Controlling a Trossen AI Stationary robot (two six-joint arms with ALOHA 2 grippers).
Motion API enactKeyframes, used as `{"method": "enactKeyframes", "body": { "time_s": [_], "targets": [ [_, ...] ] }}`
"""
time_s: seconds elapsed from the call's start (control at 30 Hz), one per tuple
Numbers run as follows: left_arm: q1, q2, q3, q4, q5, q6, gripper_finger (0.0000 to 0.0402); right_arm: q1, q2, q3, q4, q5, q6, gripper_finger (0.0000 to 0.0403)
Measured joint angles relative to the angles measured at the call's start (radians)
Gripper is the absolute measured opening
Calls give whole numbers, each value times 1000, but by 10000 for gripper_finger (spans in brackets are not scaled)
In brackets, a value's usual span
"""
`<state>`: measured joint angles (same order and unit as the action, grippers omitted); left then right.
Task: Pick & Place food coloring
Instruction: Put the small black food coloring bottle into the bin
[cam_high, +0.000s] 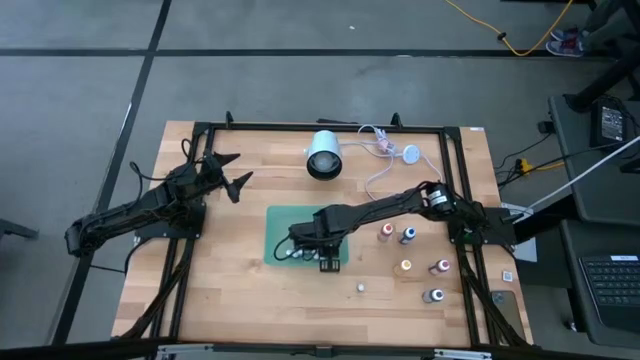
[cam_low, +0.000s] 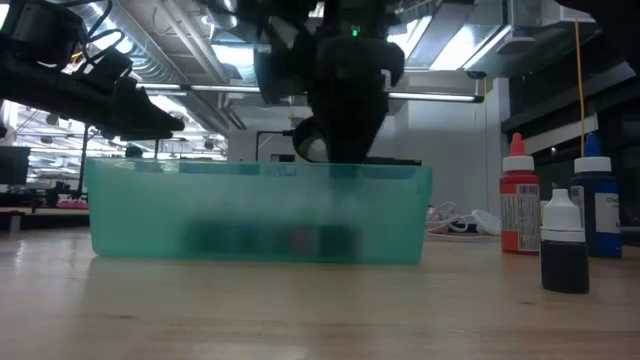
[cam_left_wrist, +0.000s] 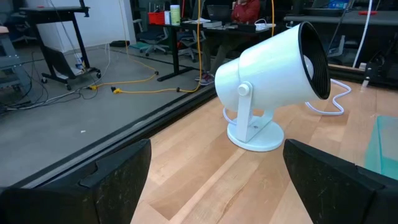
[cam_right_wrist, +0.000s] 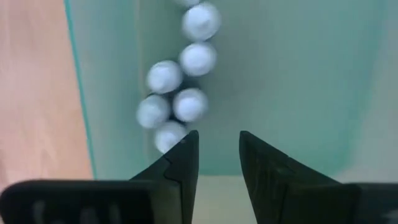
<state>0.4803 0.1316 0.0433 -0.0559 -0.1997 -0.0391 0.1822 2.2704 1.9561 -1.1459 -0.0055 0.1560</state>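
From above, the wooden table (cam_high: 240, 290) carries a green tray (cam_high: 278, 225) near its middle, and the right arm reaches in from the right edge so that the right claw (cam_high: 325, 262) hangs over the tray's near right part. Five food coloring bottles (cam_high: 408, 235) stand on the bare wood to the right of the tray, well apart from one another, and a small pale cap-like thing (cam_high: 361, 288) lies alone nearer the front edge. A white lamp (cam_high: 324, 155) lies at the back of the table with its cord (cam_high: 385, 150) curling beside it. The left arm waits at the left side, its left claw (cam_high: 232, 172) pointing toward the lamp with fingers spread apart. At table height, the translucent tray (cam_low: 255, 215) fills the middle, the right arm's dark body drops into it from above, and dim dark shapes show through its wall. To the right stand a red bottle (cam_low: 518, 200), a blue bottle (cam_low: 596, 205) and, nearer, a dark bottle (cam_low: 564, 245) with a white cap. The left wrist view looks past two widely parted fingers (cam_left_wrist: 115, 180) at the lamp (cam_left_wrist: 273, 74) on its round base. The right wrist view looks straight down into the tray (cam_right_wrist: 280, 74), where a cluster of white bottle caps (cam_right_wrist: 177, 93) sits near one wall; the right claw (cam_right_wrist: 217, 152) hovers just beside them, fingers slightly parted with an empty gap, pinching nothing.
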Motion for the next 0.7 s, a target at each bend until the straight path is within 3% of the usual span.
{"method": "enactKeyframes", "body": {
  "time_s": [0.23, 0.5, 0.7],
  "targets": [
    [0, 0, 0, 0, 0, 0, 361, -17, -88, -14, 31, 57, -33, 117],
    [0, 0, 0, 0, 0, 0, 361, 12, -307, -263, 183, 23, -59, 121],
    [0, 0, 0, 0, 0, 0, 361, 96, -495, -499, 284, -32, -63, 192]
  ]
}}
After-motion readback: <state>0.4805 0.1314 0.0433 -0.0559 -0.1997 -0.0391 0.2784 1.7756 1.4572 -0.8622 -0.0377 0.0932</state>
